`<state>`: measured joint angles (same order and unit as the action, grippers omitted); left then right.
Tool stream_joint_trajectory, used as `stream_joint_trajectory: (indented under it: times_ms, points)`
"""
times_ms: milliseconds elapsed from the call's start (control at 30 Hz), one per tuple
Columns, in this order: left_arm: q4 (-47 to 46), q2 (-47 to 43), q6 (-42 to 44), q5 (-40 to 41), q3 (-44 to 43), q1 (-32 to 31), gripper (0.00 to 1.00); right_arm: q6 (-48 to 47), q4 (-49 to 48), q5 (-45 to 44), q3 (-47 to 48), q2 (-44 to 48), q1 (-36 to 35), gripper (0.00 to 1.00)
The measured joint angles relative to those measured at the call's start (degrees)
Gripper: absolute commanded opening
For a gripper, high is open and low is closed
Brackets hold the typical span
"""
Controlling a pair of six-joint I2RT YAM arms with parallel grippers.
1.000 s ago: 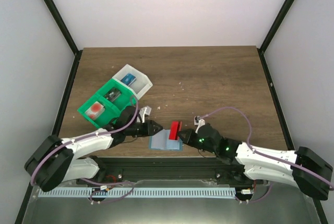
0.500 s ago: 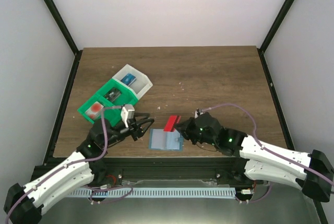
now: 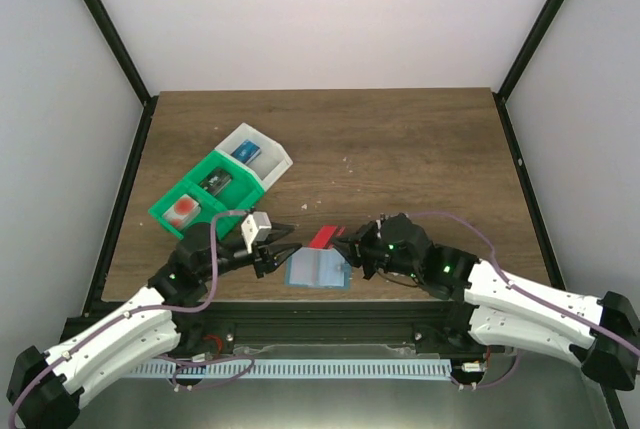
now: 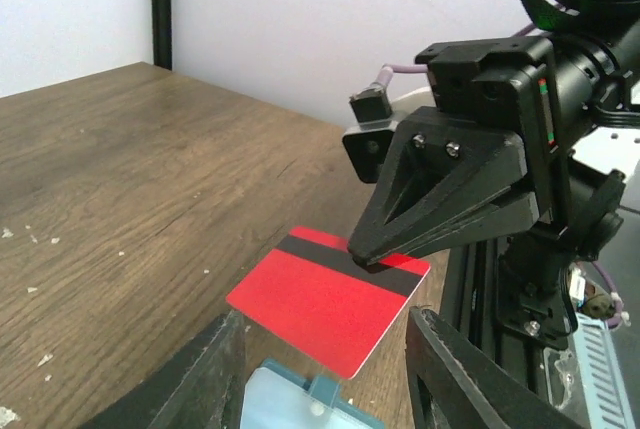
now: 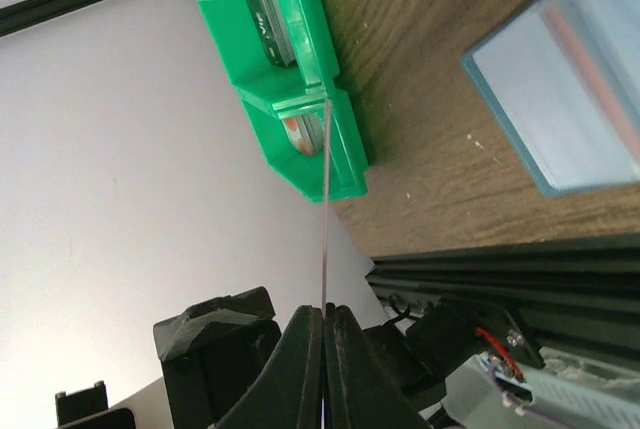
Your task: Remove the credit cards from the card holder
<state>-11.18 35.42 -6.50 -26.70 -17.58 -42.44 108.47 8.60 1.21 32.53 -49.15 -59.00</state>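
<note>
The card holder (image 3: pixel 318 270) lies open and flat near the table's front edge, blue with pale pockets; its top edge shows in the left wrist view (image 4: pixel 300 411). My right gripper (image 3: pixel 345 242) is shut on one credit card (image 3: pixel 322 237), held well above and behind the holder. In the left wrist view the card (image 4: pixel 320 304) shows a red face with a black stripe, pinched at its far edge by the right gripper (image 4: pixel 365 255). The right wrist view has it edge-on (image 5: pixel 325 209). My left gripper (image 4: pixel 322 381) is open, its fingers (image 4: pixel 195 389) on either side of the card's near corner without touching it.
A green-and-white compartment tray (image 3: pixel 258 181) stands at the back left with small items in its pockets, also in the right wrist view (image 5: pixel 345 164). The holder's corner (image 5: pixel 570 99) shows at upper right there. Black frame rails run along the table's near edge.
The right gripper has lifted the card up and left, out of the holder. The left gripper has come off the holder, drawn back a little and opened wider.
</note>
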Motion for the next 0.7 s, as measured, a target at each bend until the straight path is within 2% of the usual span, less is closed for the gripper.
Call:
stream_joint_trajectory:
  times_ms: [333,700]
  points:
    - [-0.09,0.09,5.01,-3.43,0.00,-0.15,0.46,6.82,-2.21,3.52,0.00,-3.02,0.00,0.00]
    - [-0.17,0.70,8.39,-4.87,0.00,-0.17,0.45,9.97,-3.50,3.30,3.89,-5.22,0.00,0.01]
